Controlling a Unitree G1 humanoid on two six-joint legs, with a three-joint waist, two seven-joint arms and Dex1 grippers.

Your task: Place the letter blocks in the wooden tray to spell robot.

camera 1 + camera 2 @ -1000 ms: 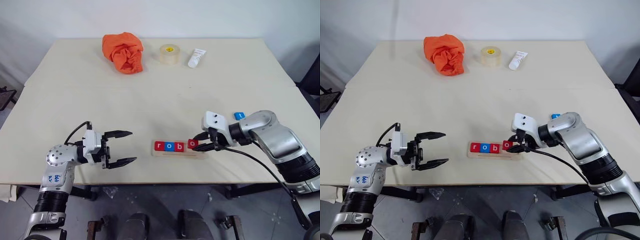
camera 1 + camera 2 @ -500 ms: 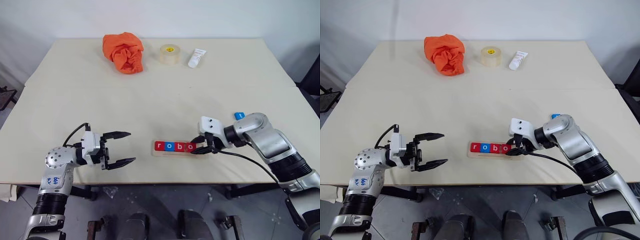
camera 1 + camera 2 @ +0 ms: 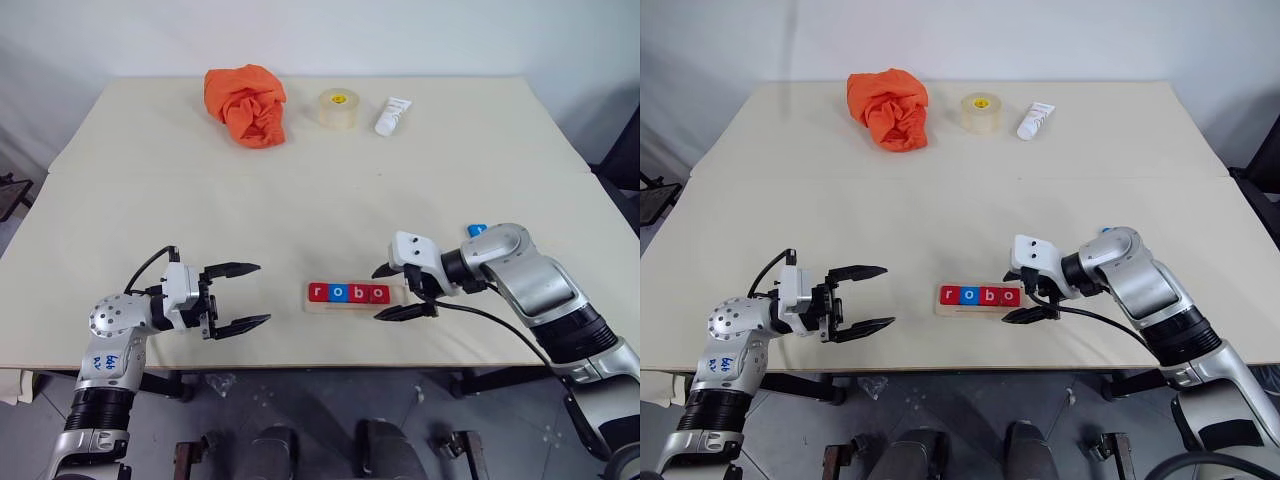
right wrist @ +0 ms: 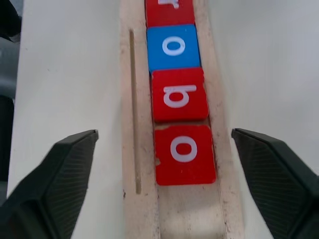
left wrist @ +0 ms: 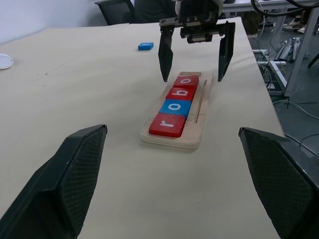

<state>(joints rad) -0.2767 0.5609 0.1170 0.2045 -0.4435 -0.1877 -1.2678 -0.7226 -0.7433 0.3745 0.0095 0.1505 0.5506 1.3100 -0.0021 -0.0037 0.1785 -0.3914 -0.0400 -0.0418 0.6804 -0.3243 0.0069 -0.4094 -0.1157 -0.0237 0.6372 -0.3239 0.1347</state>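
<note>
In the left eye view, the wooden tray point(image 3: 357, 297) lies low in the frame, just right of centre, near the front edge of the pale surface point(image 3: 300, 190). Four letter blocks sit in it side by side: red r point(image 3: 318, 292), blue o point(image 3: 338, 293), red b point(image 3: 358, 293), red o point(image 3: 378, 293). The right hand point(image 3: 395, 291) stands at the tray's right end with its two fingers spread wide, one above and one below the tray, holding nothing. The left hand point(image 3: 238, 296) hangs at lower left, also spread open and empty, well apart from the tray. The blue t block point(image 3: 477, 231) lies at right of the frame, just behind the right arm. Along the top of the frame are an orange cloth point(image 3: 247, 104), a tape roll point(image 3: 338, 108) and a white tube point(image 3: 393, 116).

The left wrist view looks along the tray from its r end, the four blocks receding toward the open right hand at upper centre; the blue t block lies apart at upper left.

The right wrist view shows, close up, bare wood in the channel past the last red o, and a thin groove running beside the row of blocks.
</note>
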